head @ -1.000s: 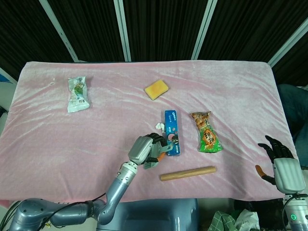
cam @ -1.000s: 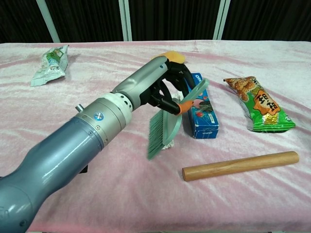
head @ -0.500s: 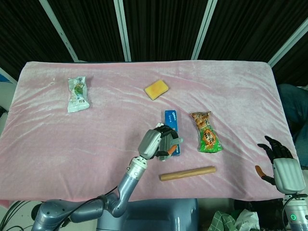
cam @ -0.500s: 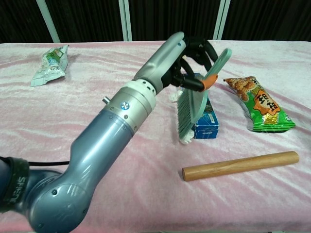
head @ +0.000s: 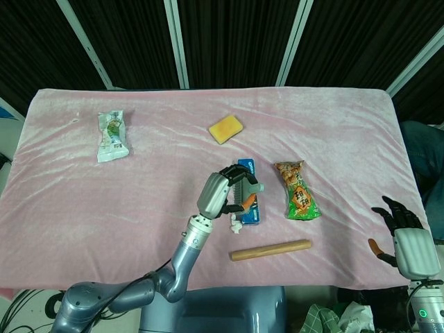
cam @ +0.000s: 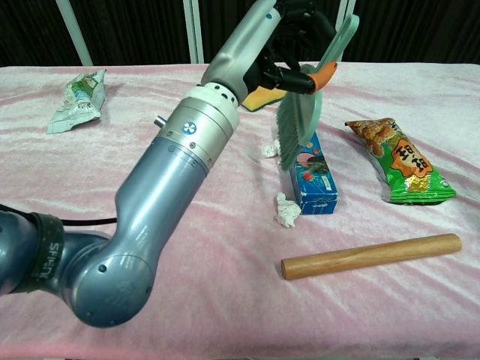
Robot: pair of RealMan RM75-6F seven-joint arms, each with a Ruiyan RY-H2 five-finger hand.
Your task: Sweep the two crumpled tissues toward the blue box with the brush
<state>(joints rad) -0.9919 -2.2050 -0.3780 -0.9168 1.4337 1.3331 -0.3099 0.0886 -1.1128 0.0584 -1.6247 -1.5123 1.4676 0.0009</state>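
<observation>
Holding brush raised over blue box, left hand risks clipping box, scattering tissues; right hand idle, fingers spread.

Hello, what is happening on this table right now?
The robot's left hand holds a green brush raised above the blue box. Two crumpled tissues lie on the pink cloth beside the box: one tissue at its near end, the other tissue along its left side. The right hand rests empty at the table edge.
</observation>
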